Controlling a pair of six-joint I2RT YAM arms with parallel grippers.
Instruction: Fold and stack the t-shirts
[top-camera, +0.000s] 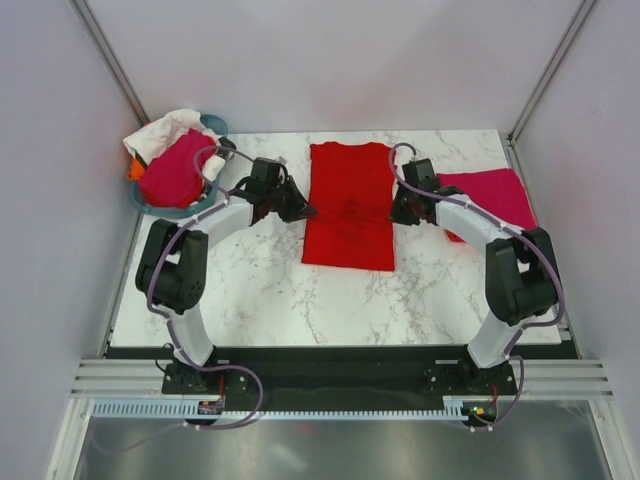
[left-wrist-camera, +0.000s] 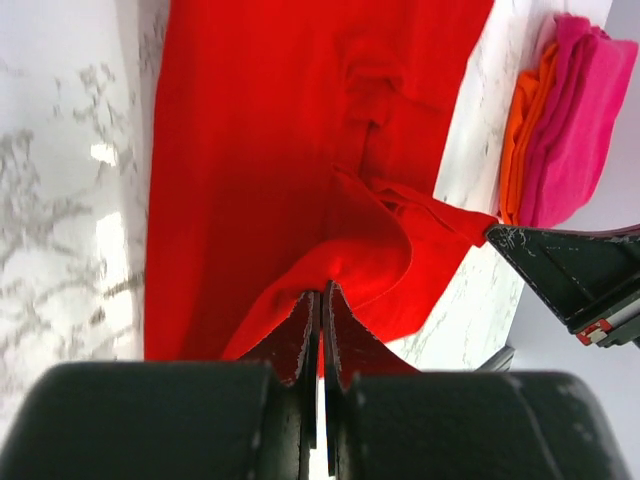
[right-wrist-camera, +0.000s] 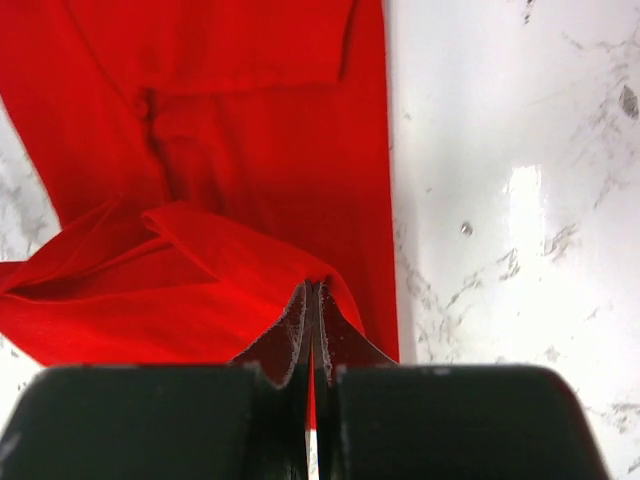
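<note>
- Two grippers clamped the red t-shirt, left gripper on its left edge, right gripper opposite, probably to lift evenly
- It lay mid-table, between teal tub and folded stack, ready for folding

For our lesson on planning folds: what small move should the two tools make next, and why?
Probably raise both tools together a little: the left tool and right tool are shut on opposite edges of the bright red cloth t-shirt, which otherwise lies flat on the white marble table.
</note>
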